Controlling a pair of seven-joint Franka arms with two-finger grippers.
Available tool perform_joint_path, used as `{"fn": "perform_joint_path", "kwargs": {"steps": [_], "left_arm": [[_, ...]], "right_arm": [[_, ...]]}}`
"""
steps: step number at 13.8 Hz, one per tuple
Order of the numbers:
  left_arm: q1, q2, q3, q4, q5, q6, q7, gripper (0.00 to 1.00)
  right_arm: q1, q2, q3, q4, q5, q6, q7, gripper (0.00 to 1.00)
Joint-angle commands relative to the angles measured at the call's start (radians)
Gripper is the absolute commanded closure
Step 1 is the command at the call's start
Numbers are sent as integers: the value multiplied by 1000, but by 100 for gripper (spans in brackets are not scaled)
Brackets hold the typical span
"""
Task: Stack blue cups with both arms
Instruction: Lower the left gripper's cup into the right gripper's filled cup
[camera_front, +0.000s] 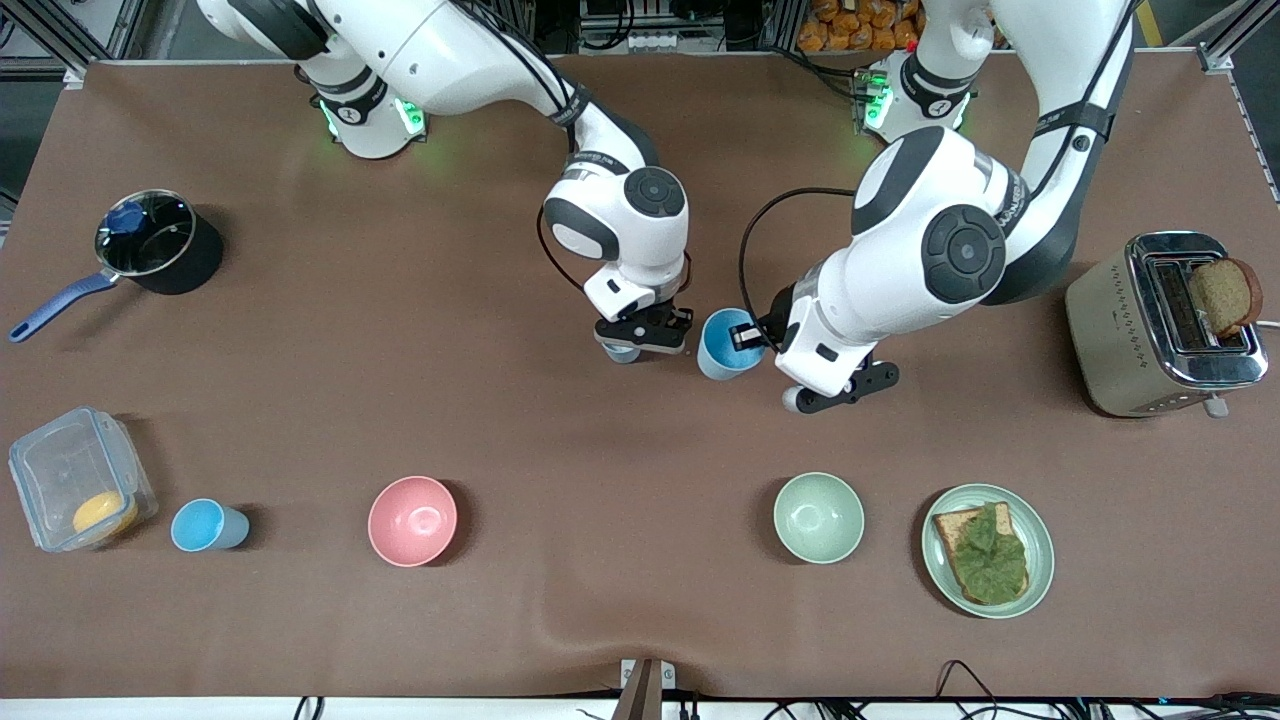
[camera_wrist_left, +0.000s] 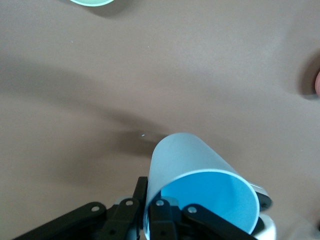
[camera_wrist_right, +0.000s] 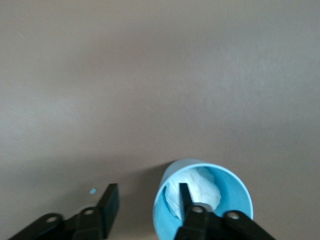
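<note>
Front view: both grippers are over the middle of the table (camera_front: 300, 300), close together. Each is at a blue cup.
Left gripper (camera_front: 752, 338): clamped on the rim of the held cup (camera_front: 726, 345), which looks lifted clear of the table.
Right gripper (camera_wrist_right: 145, 194): spread wide and low over the patched cup (camera_wrist_right: 202, 200). One finger (camera_wrist_right: 184, 196) is inside the mouth and the other is outside, well apart from the wall.
Patched cup, place: on the table under the right gripper, just beside the held cup toward the right arm's end.
Third cup (camera_front: 206, 526): nearer the front camera, toward the right arm's end, beside a clear container (camera_front: 70, 480). No gripper is at it.
Step in hand: probably release; one cup is gripped and the other has just been let go.
Next move: likely to move the right fingers clear of the cup, then set the held cup down on the table beside the patched cup.
Held cup, axis: long axis near vertical, perhaps slightly tilted. Its mouth is up and its narrow base points at the table.
Patched cup, axis: upright, with its mouth up and the whitish patch showing inside.
Risk: an off-centre approach could catch rim on rim.
</note>
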Motion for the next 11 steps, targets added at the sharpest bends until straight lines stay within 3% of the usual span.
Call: {"fn": "perform_joint_path", "kwargs": {"steps": [1,4,7,8,11], "left_arm": [[1,-3,-6,6,27,-11,-1,100],[-3,54,-4,6,43,12,8,100],[-60,123,-4,6,78,118,-10,100],[-95,137,-3,7,89,124,-39,100],[-195,181,-3,7,127,142,-122,100]], "right_arm": [[-66,-140,46,-88,-10,-14,22,0],[-234,-353,147,-244,21,-17,-13,0],[-349,-532,155,-329,247,-71,-292,0],[-386,-575,137,-326,318,-118,-410,0],[-446,-670,-25,-313,455,-258,-754,0]]}}
